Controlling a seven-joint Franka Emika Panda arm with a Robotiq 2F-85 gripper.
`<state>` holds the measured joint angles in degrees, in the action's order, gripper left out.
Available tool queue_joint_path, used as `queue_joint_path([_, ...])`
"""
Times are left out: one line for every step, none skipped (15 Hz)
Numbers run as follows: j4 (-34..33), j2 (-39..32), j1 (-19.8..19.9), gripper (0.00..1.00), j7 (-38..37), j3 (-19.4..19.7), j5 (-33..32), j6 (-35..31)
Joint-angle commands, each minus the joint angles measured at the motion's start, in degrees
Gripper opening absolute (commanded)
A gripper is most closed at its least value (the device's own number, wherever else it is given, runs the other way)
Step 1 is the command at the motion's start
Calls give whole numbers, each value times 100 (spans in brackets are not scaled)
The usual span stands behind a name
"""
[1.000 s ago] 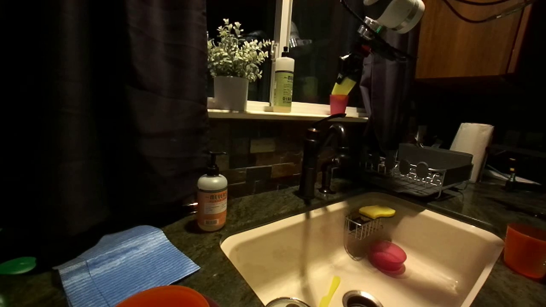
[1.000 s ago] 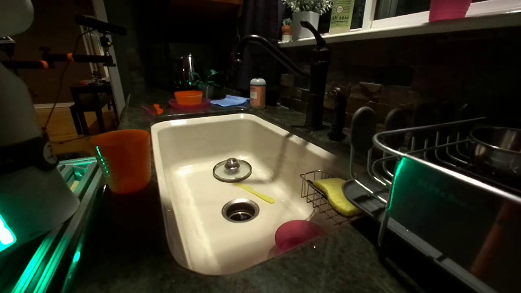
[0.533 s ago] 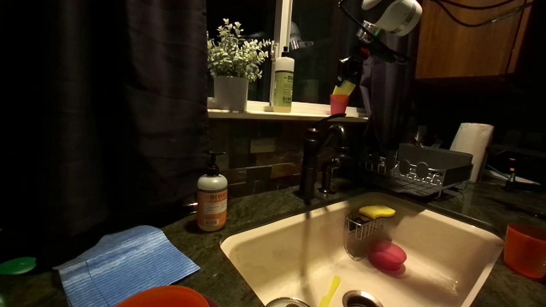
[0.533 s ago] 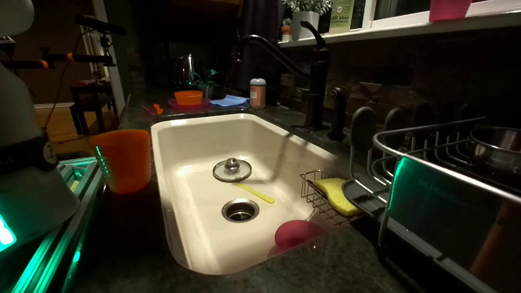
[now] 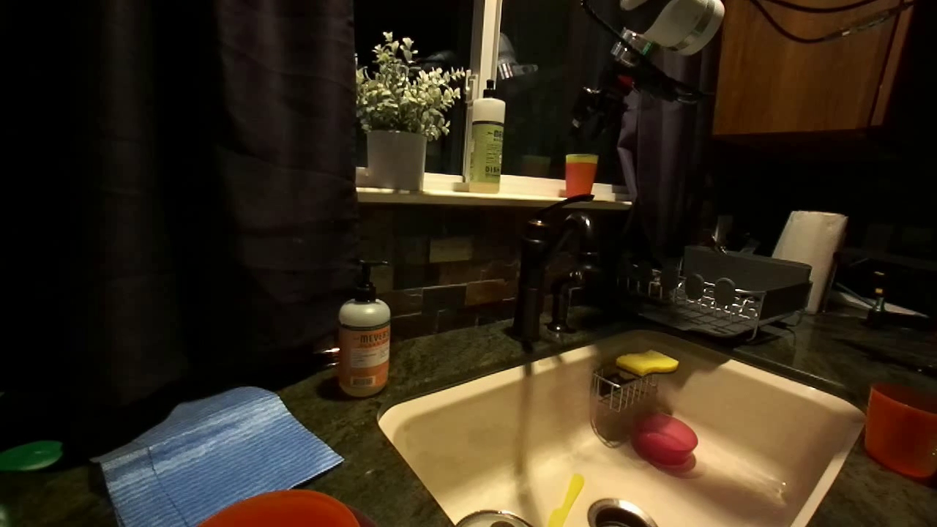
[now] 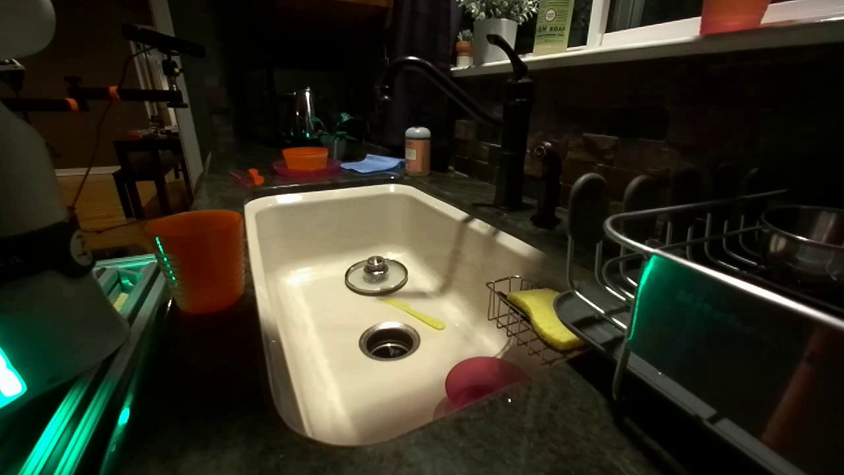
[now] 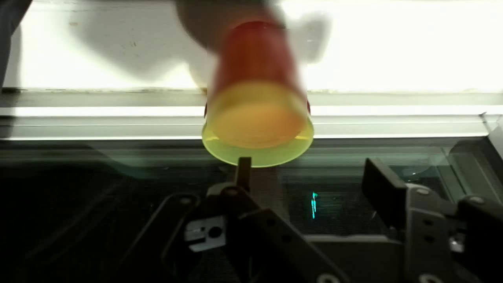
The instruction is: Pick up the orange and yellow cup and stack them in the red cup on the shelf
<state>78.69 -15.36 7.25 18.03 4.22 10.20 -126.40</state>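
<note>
A: Wrist view. Report the end effector (image 7: 308, 177).

B: Its jaws stand well apart, with nothing between them. The yellow cup (image 7: 257, 135) sits nested in the red cup (image 7: 255, 59), mouth turned toward the end effector. Blur covers both; whether anything else is inside cannot be determined.

A: Surfaces?

B: Both cups appear to be smooth, thin-walled, tapered plastic. The shelf (image 7: 393, 59) is a flat, pale board.

A: In an exterior view, which relation governs the coming move?

B: In my judgement, the offset from the end effector to the orange cup (image 5: 899, 432). The nested pair stands upright on the shelf, below the end effector and apart from it. The orange cup stands low and to the right in this view, well apart, with the sink (image 5: 468, 424) between. Its long axis is vertical, mouth up. The yellow placement looks complete; the move probably calls for a lift clear, then a traverse over the sink.

A: In an exterior view, locate the orange cup relative to the arm base (image 6: 59, 316).

B: It stands between the arm base and the sink, just beside the rim. Its wall is ribbed and flares upward. The desk (image 6: 475, 435) is dark speckled stone; the sink is glossy and cream-coloured. The end effector is outside this view.
</note>
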Motion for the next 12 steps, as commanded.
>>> queue_joint_path([51,218,-73,100,-413,84,-195,101])
queue_joint_path([144,320,-112,100,-610,130,-344,-5])
queue_joint_path([237,454,-136,100,-777,161,-480,-22])
queue_joint_path([278,560,-138,100,-926,171,-558,28])
queue_joint_path([384,715,-139,100,-1117,174,-622,78])
queue_joint_path([491,867,-145,100,-1324,183,-730,123])
queue_joint_path([654,1059,-168,100,-1596,203,-924,119])
queue_joint_path([828,1230,-205,99,-1934,251,-1325,-40])
queue_joint_path([932,1410,-193,100,-2205,265,-1615,84])
queue_joint_path([1055,1615,-188,100,-2512,274,-1966,246])
queue_joint_path([1188,1790,-156,100,-2702,266,-2285,408])
queue_joint_path([1303,1971,-132,100,-2902,243,-2566,728])
